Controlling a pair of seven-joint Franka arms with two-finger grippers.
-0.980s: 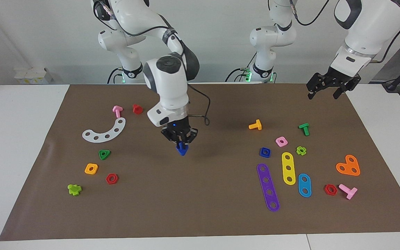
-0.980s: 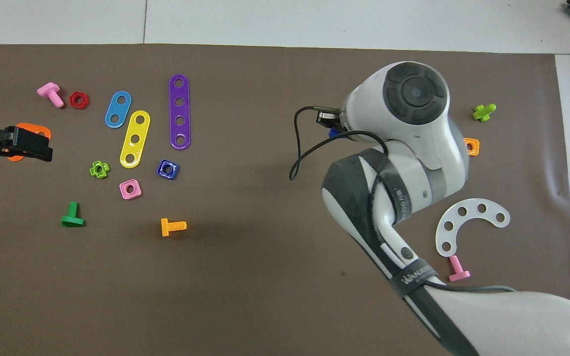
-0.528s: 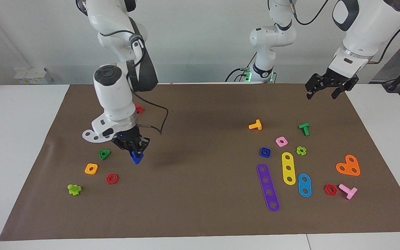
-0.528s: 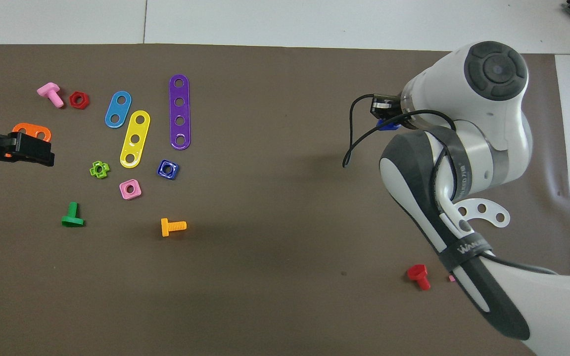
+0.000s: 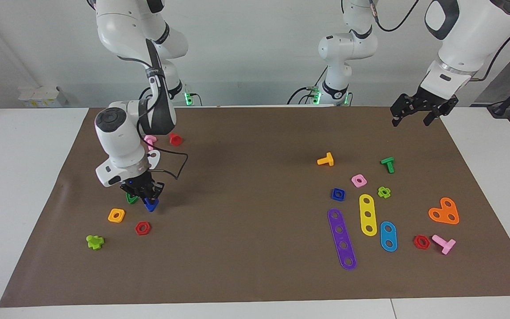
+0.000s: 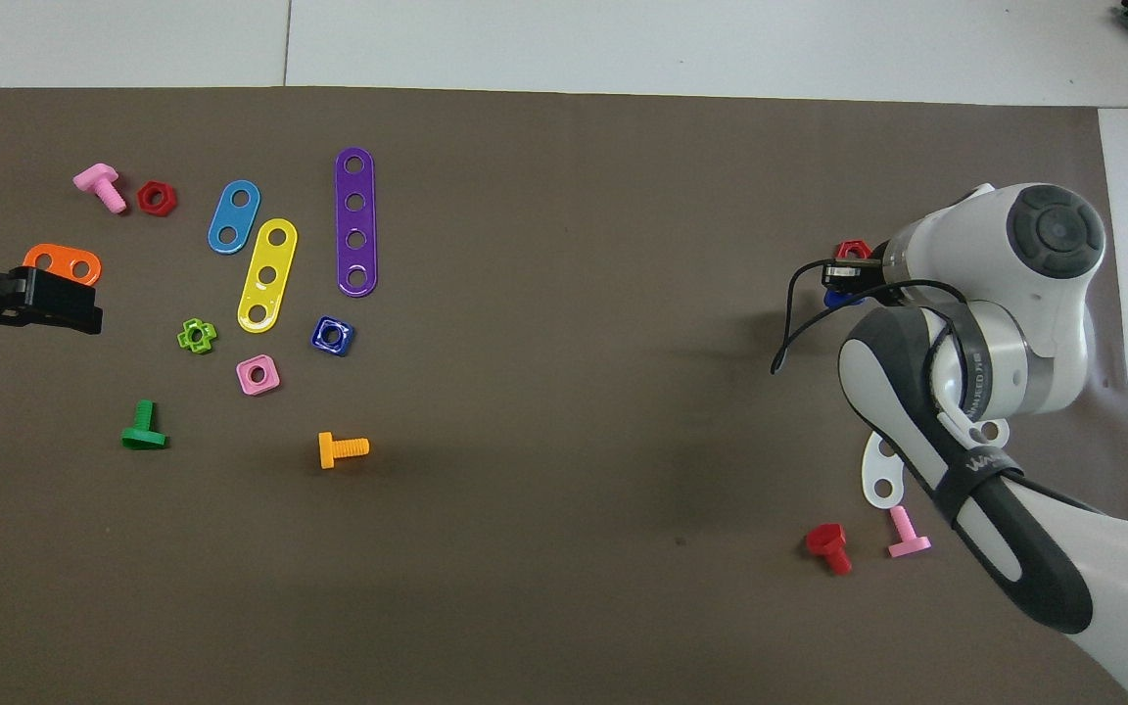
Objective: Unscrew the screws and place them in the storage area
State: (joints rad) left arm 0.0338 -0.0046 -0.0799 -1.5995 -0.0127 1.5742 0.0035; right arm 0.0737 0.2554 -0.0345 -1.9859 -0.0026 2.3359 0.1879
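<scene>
blue bolt (image 5: 150, 204) pinched upright in right gripper (image 5: 147, 198), triangular head down, left gripper (image 5: 416, 116) spread

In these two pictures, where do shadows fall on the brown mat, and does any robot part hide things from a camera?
Facing view: a soft dark shadow lies on the brown mat beside the right gripper, which holds the blue bolt. Overhead view: the right arm's white body covers part of the white curved plate and most of the bolt; the left gripper overlaps the orange plate. Lighting looks even, without strong glare.
</scene>
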